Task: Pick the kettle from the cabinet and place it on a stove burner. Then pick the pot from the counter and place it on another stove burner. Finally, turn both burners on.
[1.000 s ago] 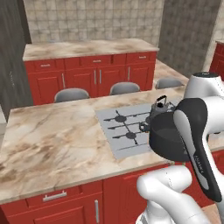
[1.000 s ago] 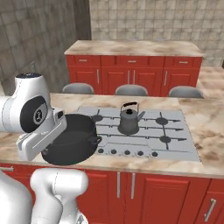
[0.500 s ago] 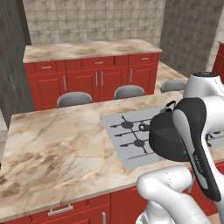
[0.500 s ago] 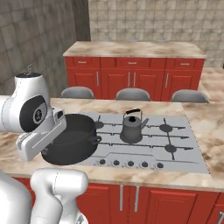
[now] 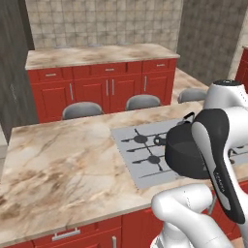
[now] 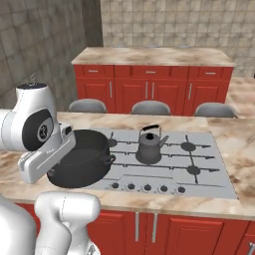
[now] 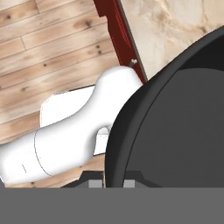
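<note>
Pinching the near rim of the pot (image 7: 175, 109), the gripper (image 7: 110, 183) has its two tips nearly together, one either side of the thin black wall, as the hand view shows along its lower edge. From that grip the wide bowl of the pot extends away from the claw, so its weight hangs off to one side of the fingers rather than under them. In the right base view the pot (image 6: 82, 158) is carried over the near left corner of the cooktop (image 6: 219, 177), partly hidden by the arm, and whether it touches the steel I cannot tell. The kettle (image 6: 150, 146) already stands on a burner just to the pot's right, spout turned away from it, near but apart. Free burners (image 6: 188, 146) lie further right, beyond the kettle, and another shows behind the pot at the back left. In my judgement the placing turns on that gap: the pot should settle onto the burner beneath or just ahead of it, keeping its loop handle clear of the kettle's body.
</note>
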Controlling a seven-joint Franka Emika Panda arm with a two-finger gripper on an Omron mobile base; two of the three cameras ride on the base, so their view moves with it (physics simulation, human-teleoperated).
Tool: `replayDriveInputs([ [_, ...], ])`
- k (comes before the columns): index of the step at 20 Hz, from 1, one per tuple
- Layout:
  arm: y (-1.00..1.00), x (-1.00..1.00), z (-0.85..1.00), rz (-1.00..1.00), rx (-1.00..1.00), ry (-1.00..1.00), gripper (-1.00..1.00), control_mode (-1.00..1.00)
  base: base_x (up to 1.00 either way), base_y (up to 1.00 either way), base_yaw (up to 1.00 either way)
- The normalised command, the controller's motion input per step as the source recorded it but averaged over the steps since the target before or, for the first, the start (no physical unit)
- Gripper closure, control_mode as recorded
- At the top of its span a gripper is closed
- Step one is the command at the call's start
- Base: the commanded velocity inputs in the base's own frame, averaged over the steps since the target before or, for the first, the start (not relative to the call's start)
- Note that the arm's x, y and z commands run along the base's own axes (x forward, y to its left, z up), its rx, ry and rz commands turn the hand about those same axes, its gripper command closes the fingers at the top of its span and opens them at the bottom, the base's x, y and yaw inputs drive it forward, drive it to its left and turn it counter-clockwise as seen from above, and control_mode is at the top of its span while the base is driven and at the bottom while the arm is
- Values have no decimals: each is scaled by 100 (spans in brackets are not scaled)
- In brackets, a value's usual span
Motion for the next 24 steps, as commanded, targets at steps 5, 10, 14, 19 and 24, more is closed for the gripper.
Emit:
replayDriveInputs([
  [5, 0, 0, 0, 0, 0, 0, 100, 100, 0, -42, 0],
  [10, 0, 0, 0, 0, 0, 0, 100, 100, 0, -40, 0],
  [14, 0, 0, 0, 0, 0, 0, 100, 100, 4, -27, 0],
  [19, 0, 0, 0, 0, 0, 0, 100, 100, 16, -20, 0],
  [24, 0, 0, 0, 0, 0, 0, 100, 100, 24, -21, 0],
])
